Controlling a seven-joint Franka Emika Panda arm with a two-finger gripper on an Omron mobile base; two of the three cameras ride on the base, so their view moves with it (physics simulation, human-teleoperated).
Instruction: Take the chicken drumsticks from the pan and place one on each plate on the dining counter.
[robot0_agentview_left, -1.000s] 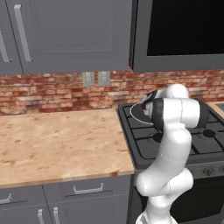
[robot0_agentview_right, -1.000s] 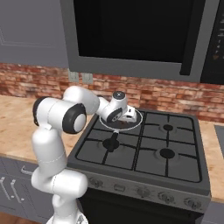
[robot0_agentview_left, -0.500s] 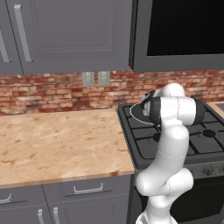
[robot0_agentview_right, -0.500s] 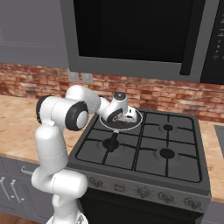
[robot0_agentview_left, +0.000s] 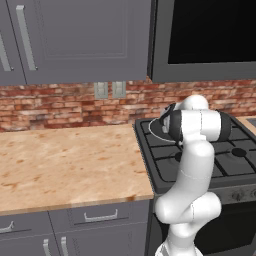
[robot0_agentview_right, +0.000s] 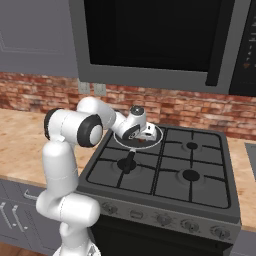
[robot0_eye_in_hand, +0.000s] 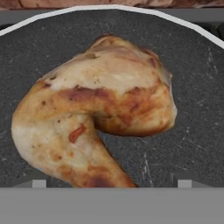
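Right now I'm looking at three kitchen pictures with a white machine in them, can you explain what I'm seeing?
It is a rendered kitchen with a white robot arm on a base. Two pictures come from cameras behind the arm, left and right. They show it reaching over a black stove to a pan on the back burner, beside a wood-look counter. The third comes from a camera on the hand, looking down close at a chicken drumstick lying in the dark pan. The gripper is open, its fingertips either side of the meat; nothing is held yet.
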